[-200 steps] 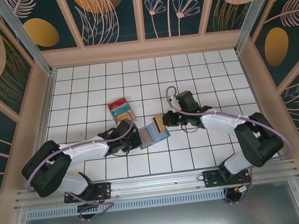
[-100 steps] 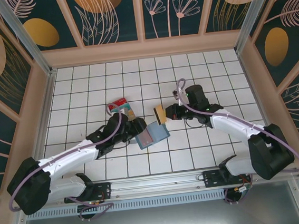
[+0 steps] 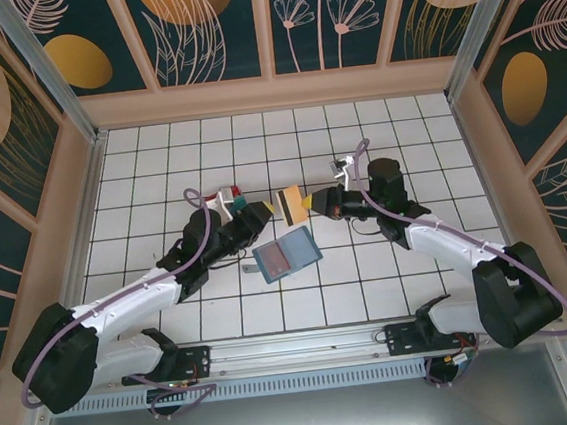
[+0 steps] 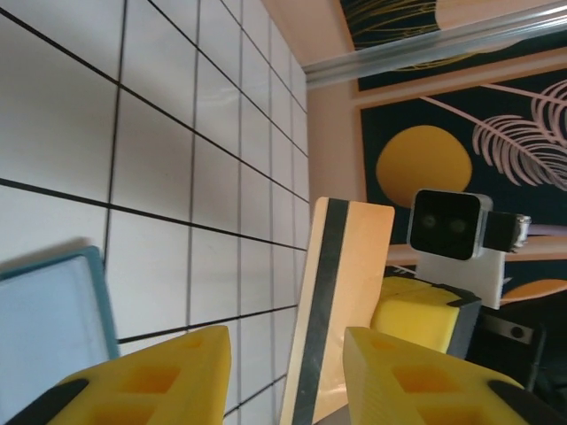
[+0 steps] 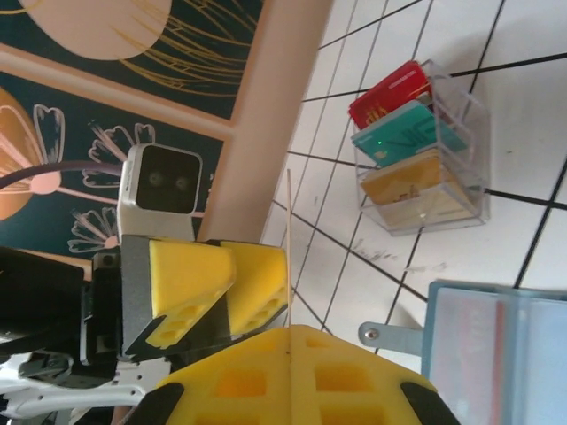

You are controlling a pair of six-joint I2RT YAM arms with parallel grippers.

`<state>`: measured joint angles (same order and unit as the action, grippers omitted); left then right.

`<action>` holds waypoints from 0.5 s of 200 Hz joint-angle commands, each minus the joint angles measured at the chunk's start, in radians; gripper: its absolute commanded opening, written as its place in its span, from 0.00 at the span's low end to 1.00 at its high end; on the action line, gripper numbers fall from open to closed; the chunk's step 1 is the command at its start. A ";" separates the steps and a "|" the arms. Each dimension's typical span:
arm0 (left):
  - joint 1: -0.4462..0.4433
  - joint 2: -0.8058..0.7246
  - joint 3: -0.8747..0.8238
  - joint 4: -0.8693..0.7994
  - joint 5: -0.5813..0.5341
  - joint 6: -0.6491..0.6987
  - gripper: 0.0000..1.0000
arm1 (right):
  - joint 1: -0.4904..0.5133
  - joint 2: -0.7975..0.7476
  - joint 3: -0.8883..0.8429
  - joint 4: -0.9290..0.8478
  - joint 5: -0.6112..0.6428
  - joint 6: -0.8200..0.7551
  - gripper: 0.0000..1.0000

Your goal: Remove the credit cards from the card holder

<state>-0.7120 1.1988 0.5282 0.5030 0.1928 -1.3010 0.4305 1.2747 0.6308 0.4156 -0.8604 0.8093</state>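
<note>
The slate-blue card holder [image 3: 286, 254] lies open and flat on the tiles, with neither gripper touching it; its edge also shows in both wrist views [image 4: 44, 328] [image 5: 505, 345]. My right gripper [image 3: 308, 204] [image 5: 288, 329] is shut on a tan credit card [image 3: 288, 204] [image 4: 345, 292] with a dark stripe, held upright on edge above the tiles. My left gripper [image 3: 263, 212] [image 4: 285, 338] faces it from the left, open, with the card just ahead of its fingertips and nothing gripped. Red [image 5: 390, 93], teal [image 5: 403, 133] and tan [image 5: 407, 181] cards stand in a clear box [image 3: 232, 199].
The clear box sits just behind the left arm's wrist, partly hidden by it in the top view. Wooden walls and metal rails fence the tiled floor on all sides. Open tiles lie toward the back and to the right of the holder.
The left gripper let go of the holder, opened and swung up toward the back. The right gripper lifted the tan card higher. The holder now lies free.
</note>
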 commanded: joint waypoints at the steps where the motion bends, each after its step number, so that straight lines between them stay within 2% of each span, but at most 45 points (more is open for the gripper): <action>1: 0.005 0.014 -0.008 0.130 0.058 -0.031 0.37 | -0.007 0.003 -0.016 0.140 -0.066 0.074 0.00; 74: 0.005 0.051 0.006 0.194 0.121 -0.040 0.28 | -0.004 0.036 -0.019 0.192 -0.106 0.098 0.00; 100: 0.005 0.043 0.001 0.211 0.125 -0.044 0.09 | -0.004 0.046 -0.019 0.190 -0.107 0.093 0.00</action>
<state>-0.7120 1.2484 0.5274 0.6399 0.2901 -1.3365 0.4305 1.3083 0.6209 0.5507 -0.9379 0.9005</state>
